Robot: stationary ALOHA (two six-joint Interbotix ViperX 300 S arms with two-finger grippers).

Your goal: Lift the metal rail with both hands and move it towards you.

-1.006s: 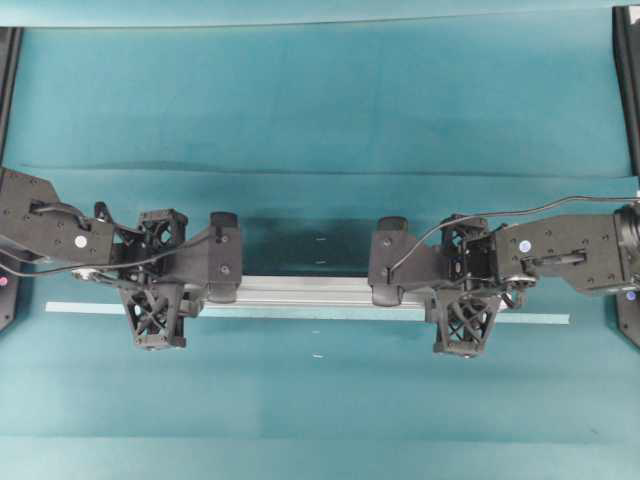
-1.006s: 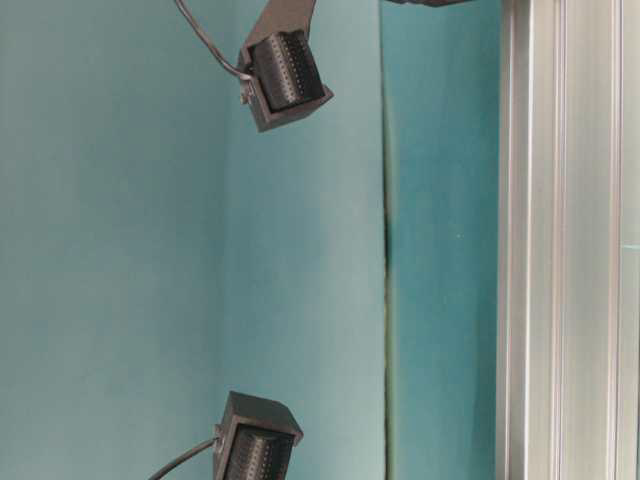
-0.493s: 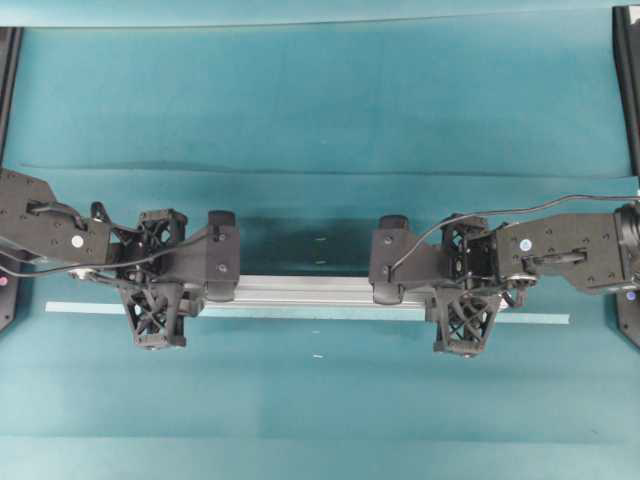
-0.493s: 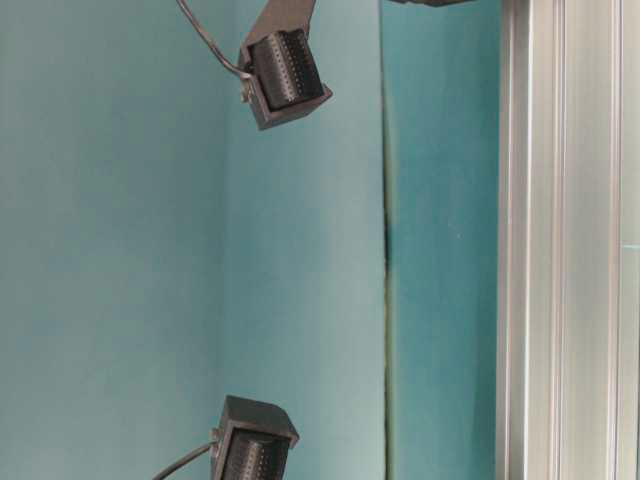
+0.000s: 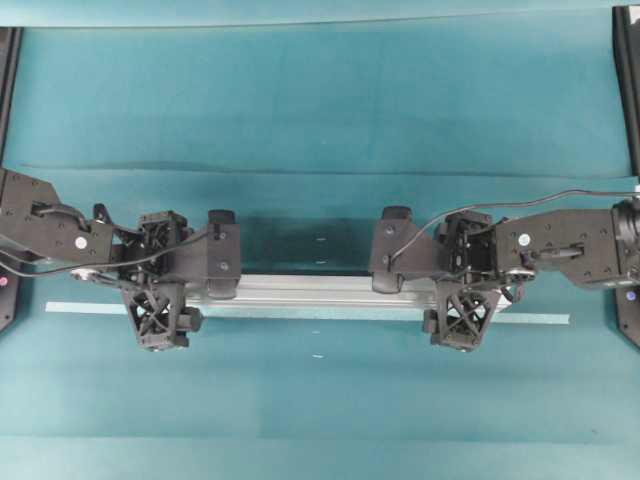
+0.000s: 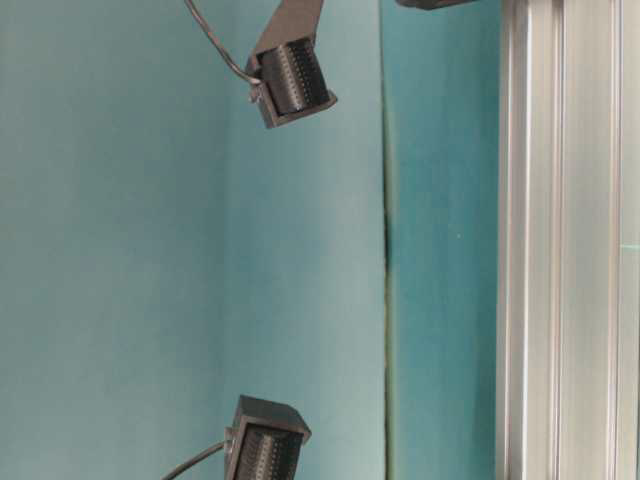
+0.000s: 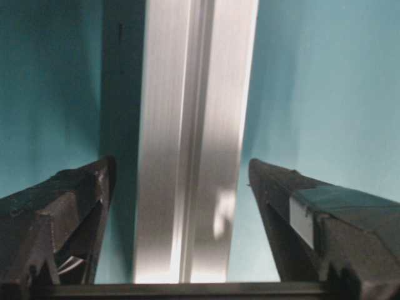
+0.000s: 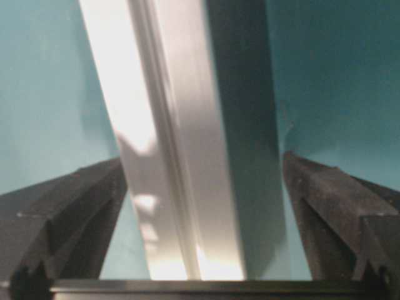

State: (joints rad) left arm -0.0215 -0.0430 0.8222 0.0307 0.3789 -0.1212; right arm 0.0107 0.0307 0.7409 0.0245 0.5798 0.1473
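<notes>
The metal rail (image 5: 310, 290), a long grooved silver bar, lies crosswise on the teal cloth just behind a thin pale-blue tape strip (image 5: 540, 319). My left gripper (image 5: 160, 285) straddles its left end and my right gripper (image 5: 462, 285) its right end. In the left wrist view the rail (image 7: 194, 137) runs between the two black fingers (image 7: 62, 212), with cloth showing on both sides, so the left gripper (image 7: 181, 161) is open. The right wrist view shows the same: the rail (image 8: 169, 125) sits inside the open right gripper (image 8: 203, 158), untouched. At table level the rail (image 6: 560, 240) fills the right side.
Black frame posts stand at the far left (image 5: 8, 60) and far right (image 5: 628, 80) edges. A fold in the cloth (image 5: 320, 172) runs across behind the arms. Two ribbed black housings with cables hang apart from the rail in the table-level view.
Both grippers' jaws have spread wide and let go of the rail. The rail lies where it was and both arms have barely shifted.
</notes>
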